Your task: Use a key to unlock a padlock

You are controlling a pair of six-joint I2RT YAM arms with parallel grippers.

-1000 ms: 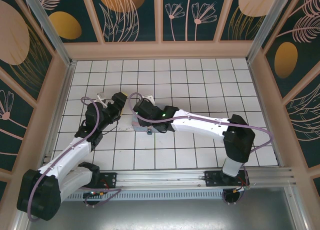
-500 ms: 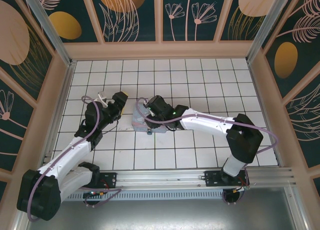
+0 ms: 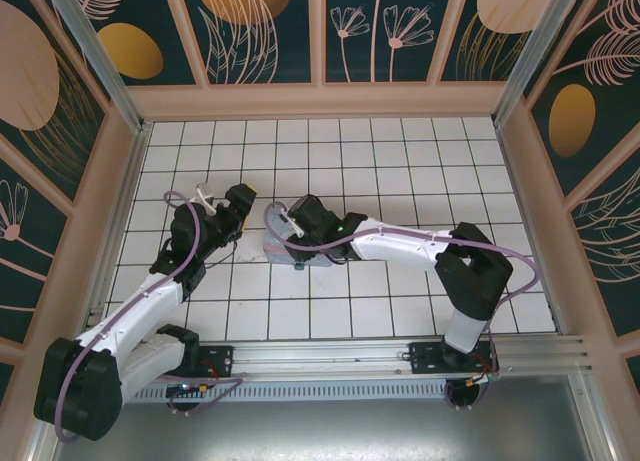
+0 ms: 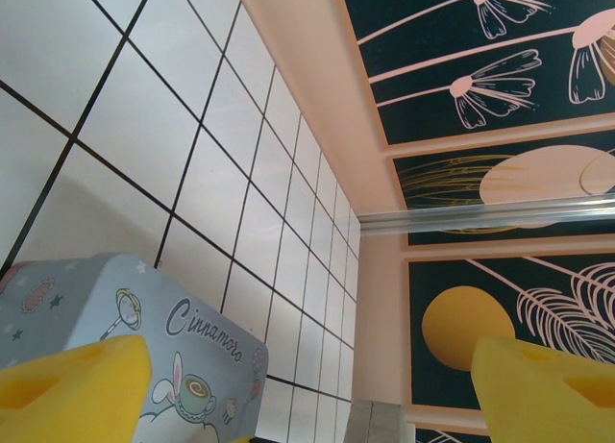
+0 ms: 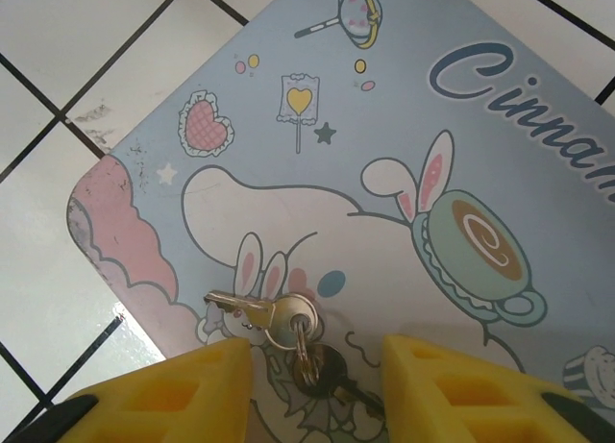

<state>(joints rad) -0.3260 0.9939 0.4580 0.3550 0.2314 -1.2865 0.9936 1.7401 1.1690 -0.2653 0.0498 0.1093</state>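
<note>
Right gripper [image 5: 315, 378] is partly open and empty, its yellow fingertips [image 5: 192, 390] straddling the key [image 5: 248, 310]. The key lies flat on the lid of the cartoon tin [image 5: 500, 126], on a ring with a second key. Left gripper [image 4: 312, 390] is wide open and empty, near the tin's left side. The tin sits on the tiled desk [image 3: 400, 151].

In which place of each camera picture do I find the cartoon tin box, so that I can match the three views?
Top external: the tin box lies a little left of centre on the tiled floor.
Left wrist: it sits in the bottom left corner, lid facing the camera.
Right wrist: it covers most of the picture, with the key lying on its lid at bottom centre.
Shared landmark: the Cinnamoro lettering in both wrist views; the black-lined white tiles in all three.
</note>
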